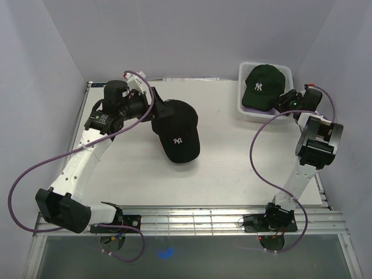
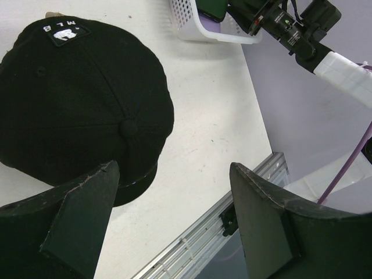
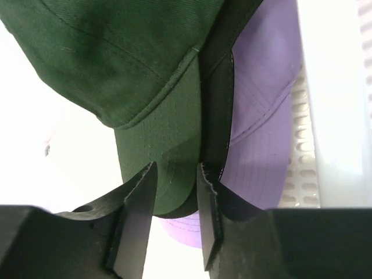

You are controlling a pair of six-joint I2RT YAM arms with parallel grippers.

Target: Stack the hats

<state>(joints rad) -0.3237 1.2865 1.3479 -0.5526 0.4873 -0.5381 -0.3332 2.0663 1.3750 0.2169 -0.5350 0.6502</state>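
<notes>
A black hat (image 1: pixel 177 131) with a white logo lies on the table left of centre, also seen in the left wrist view (image 2: pixel 75 104). My left gripper (image 1: pixel 153 113) (image 2: pixel 173 174) stands open at its rear edge, with only bare table between the fingers. In the white basket (image 1: pixel 247 113) at the back right, a dark green hat (image 1: pixel 264 86) (image 3: pixel 133 64) rests on a lavender hat (image 3: pixel 261 116). My right gripper (image 1: pixel 285 99) (image 3: pixel 176 171) is partly open around the green hat's brim, one finger on top and one against its black underside.
The white mesh basket (image 3: pixel 331 116) (image 2: pixel 192 23) sits near the right wall. An aluminium rail (image 1: pixel 192 218) runs along the near table edge by the arm bases. Purple cables loop from both arms.
</notes>
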